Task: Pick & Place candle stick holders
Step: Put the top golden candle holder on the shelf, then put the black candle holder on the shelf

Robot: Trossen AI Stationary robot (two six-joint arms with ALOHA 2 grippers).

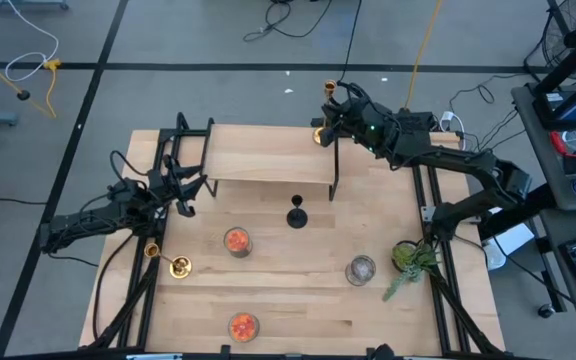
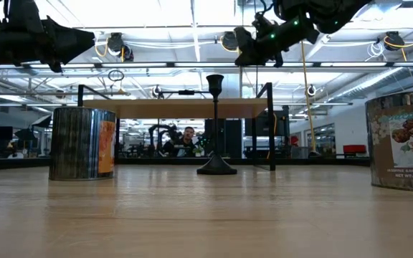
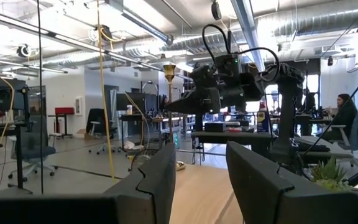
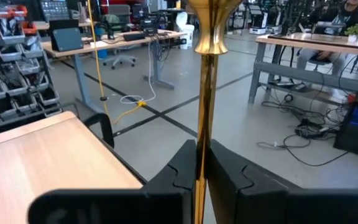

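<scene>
My right gripper (image 4: 202, 168) is clenched on the stem of a gold candle stick holder (image 4: 206, 74), upright at the upper middle of the high view, by the raised shelf (image 1: 268, 180). My left gripper (image 3: 201, 180) hangs released at mid-left. I see the black candle stick holder (image 1: 296, 214) standing at centre and a second gold holder (image 1: 178, 266) lower left.
</scene>
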